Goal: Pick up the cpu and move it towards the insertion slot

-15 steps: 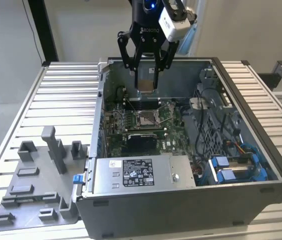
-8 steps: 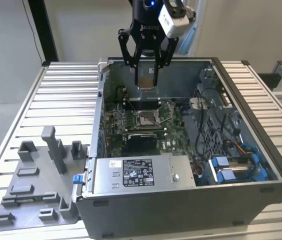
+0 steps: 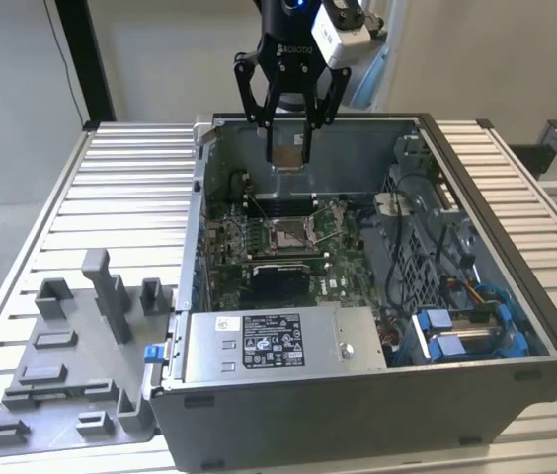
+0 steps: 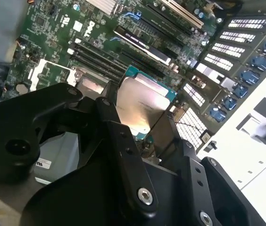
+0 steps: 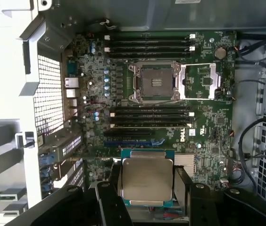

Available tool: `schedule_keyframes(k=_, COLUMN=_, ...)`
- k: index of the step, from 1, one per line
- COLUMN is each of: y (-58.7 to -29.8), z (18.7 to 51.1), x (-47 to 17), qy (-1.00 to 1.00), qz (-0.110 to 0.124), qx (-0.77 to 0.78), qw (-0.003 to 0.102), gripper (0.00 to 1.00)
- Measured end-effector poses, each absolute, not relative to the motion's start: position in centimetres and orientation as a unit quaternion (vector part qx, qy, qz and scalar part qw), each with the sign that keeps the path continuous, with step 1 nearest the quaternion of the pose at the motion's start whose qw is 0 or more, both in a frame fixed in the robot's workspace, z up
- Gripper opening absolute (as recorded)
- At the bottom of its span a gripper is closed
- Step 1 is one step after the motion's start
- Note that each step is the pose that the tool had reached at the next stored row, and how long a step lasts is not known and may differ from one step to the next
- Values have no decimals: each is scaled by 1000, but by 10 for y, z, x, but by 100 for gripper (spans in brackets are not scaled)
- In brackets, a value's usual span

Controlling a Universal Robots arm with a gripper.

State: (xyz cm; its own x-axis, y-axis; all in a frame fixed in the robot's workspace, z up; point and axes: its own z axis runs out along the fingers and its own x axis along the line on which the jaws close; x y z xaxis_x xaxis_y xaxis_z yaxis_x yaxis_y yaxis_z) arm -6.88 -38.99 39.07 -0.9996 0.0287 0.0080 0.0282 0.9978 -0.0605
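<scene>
The carry step is in hand: the gripper [image 3: 289,148] pinches the cpu [image 5: 147,179] above the insertion slot [image 5: 153,83], and seating it there calls for careful square alignment.

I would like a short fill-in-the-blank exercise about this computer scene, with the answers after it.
1. The tool holds the ____ between its fingers.
2. The tool hangs ____ the open computer case.
3. The insertion slot is ____; no chip sits in it.
4. The grey plastic tray lies ____ the case.

Answers: cpu; above; empty; outside
</scene>
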Motion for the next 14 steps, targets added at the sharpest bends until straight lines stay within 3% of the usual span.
schedule_keyframes(k=14, y=-389, z=390, x=-69, qy=-999, qz=30, qx=-14, qw=4, gripper=0)
